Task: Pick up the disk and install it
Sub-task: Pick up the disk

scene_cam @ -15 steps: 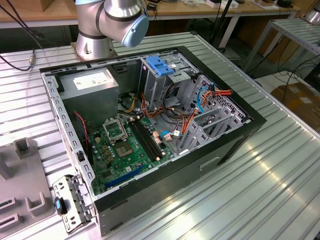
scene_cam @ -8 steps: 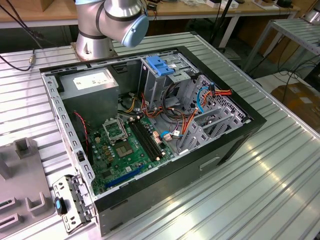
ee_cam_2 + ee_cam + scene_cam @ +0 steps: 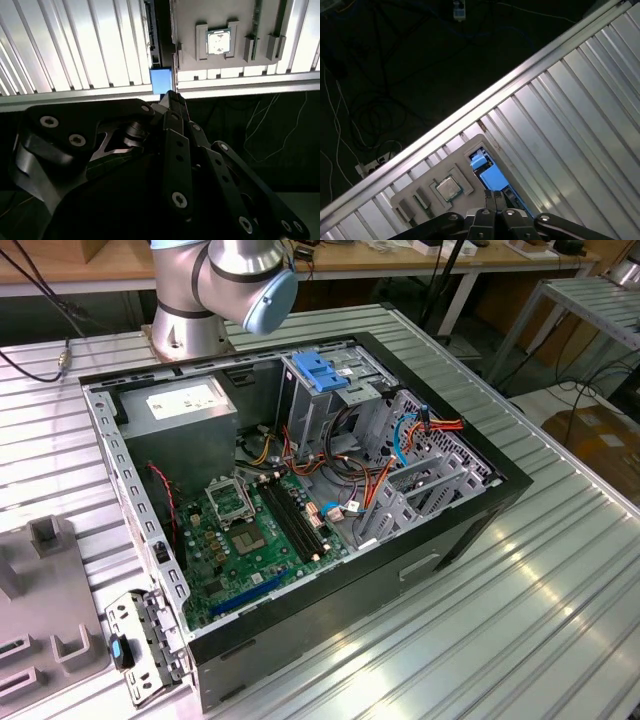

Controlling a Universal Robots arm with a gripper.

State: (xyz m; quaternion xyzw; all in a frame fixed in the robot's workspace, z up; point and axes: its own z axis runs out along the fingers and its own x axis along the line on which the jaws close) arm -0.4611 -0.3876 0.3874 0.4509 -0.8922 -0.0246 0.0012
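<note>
Silver arm [image 3: 215,275], pale-blue joint cap [image 3: 270,302] — black gripper [image 3: 168,96] links, silver screws [image 3: 180,200].

In the exterior view the case [image 3: 330,612] lies open on top. The cage [image 3: 318,392] and cables [image 3: 372,480] crowd its 1 o'clock corner, with the power supply [image 3: 185,405] at 11. The board [image 3: 250,540] lies low. Open tabletop [image 3: 520,620] stretches at 4 o'clock, and the arm base [image 3: 190,330] stands at 11.
</note>
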